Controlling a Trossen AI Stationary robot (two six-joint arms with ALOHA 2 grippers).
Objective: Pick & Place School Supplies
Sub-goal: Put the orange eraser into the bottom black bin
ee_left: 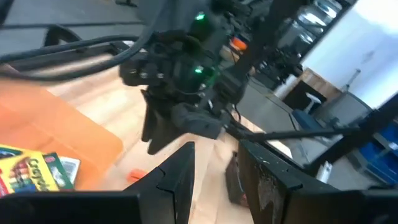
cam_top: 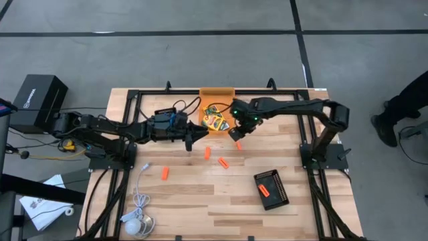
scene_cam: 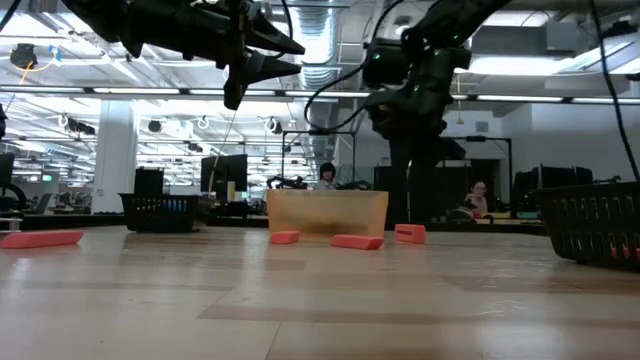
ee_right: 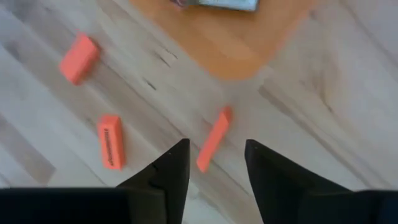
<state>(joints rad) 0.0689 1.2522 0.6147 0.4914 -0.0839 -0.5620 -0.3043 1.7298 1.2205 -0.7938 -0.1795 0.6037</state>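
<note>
**Hovering over a stray orange piece just short of the bin: pickup stage, right arm**

Hanging beside the orange bin [cam_top: 217, 94], right gripper [cam_top: 238, 137] low over the table [cam_top: 200, 207]. Jaws spread apart, nothing clamped. Straight ahead of the gap in the right wrist view, one stubby orange piece [ee_right: 219, 124], slanted, near the bin's corner; flat on the wood or tipped, hard to say.

Left gripper [cam_top: 202, 136] close by on the other side of the bin, pointed toward the right one. Jaws likewise parted and empty, judging by the clear slot in the left wrist view.

Whereabouts of the supplies:
- crayon boxes [cam_top: 214, 120] already inside the bin
- two more orange pieces [cam_top: 208, 153] and [cam_top: 223, 163] loose on the table, near the grippers
- another orange piece [cam_top: 164, 173] well apart, toward the left arm's side
- one more orange piece [cam_top: 263, 191] lying in the black tray [cam_top: 275, 182]
- scissor-like tool: not made out anywhere

Judged step: collecting orange pieces into the bin, with the nearest piece as target. Well short of finished, given the number loose on the wood.

Next move, as reckoned:
- turn the wrist to square the jaws across the piece's narrow width
- drop until the tips straddle it
- close, lift clear of the bin rim, release inside

Worth minding: little room between the two grippers.
</note>
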